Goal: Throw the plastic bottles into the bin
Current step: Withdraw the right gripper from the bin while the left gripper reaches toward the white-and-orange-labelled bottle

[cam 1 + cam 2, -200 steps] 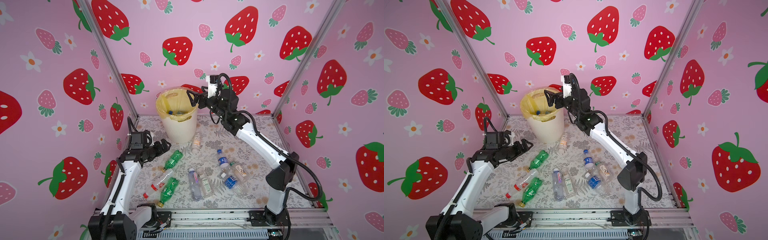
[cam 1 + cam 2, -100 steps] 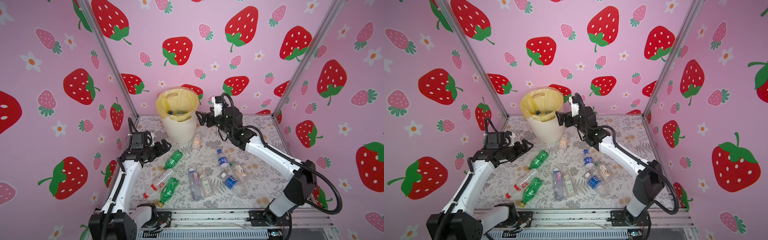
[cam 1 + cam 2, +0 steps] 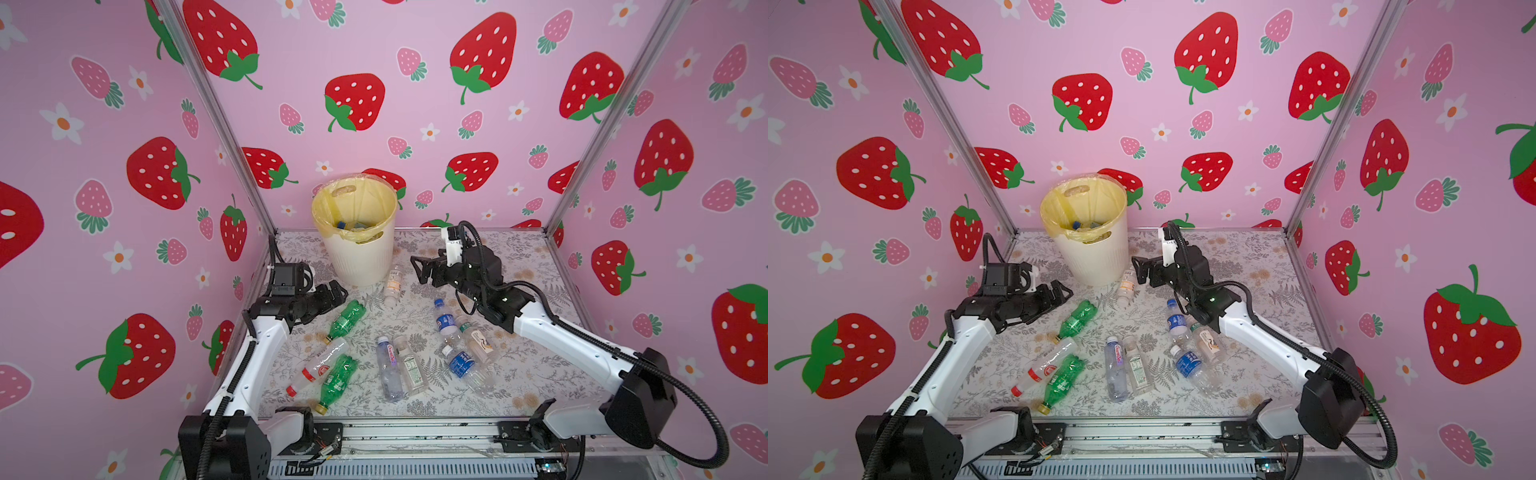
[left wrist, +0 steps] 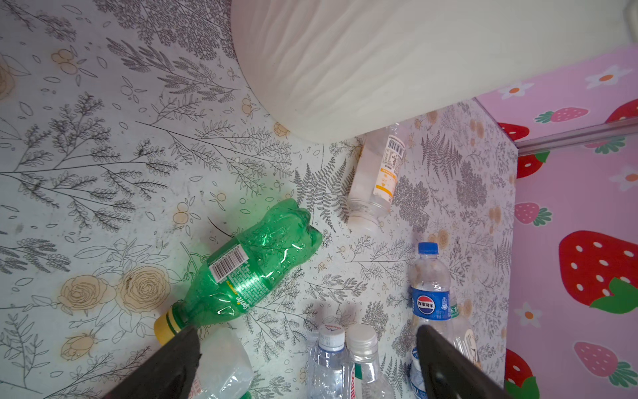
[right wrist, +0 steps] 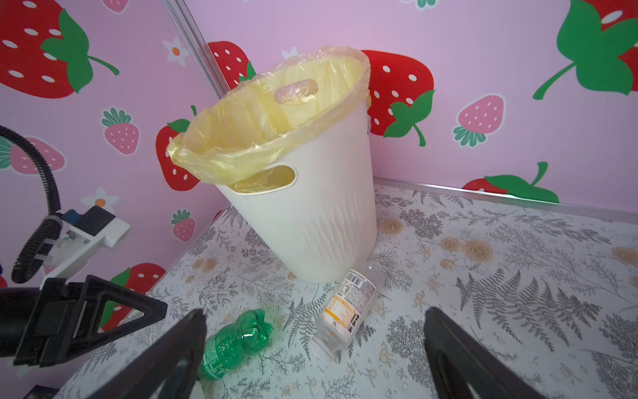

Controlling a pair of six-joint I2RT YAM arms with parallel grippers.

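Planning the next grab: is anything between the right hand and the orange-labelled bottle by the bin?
Nothing visible stands between them. The open right hand points toward the orange-labelled bottle with only bare tabletop between. The bottle lies at the foot of the bin.

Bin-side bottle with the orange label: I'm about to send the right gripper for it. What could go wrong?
1. The orange-label bottle lies close against the foot of the bin. The right gripper, jaws wide open, might shove the bin or roll the round bottle away.
2. The left gripper hovers open by the nearest green bottle. Both arms heading for the bin could clash.
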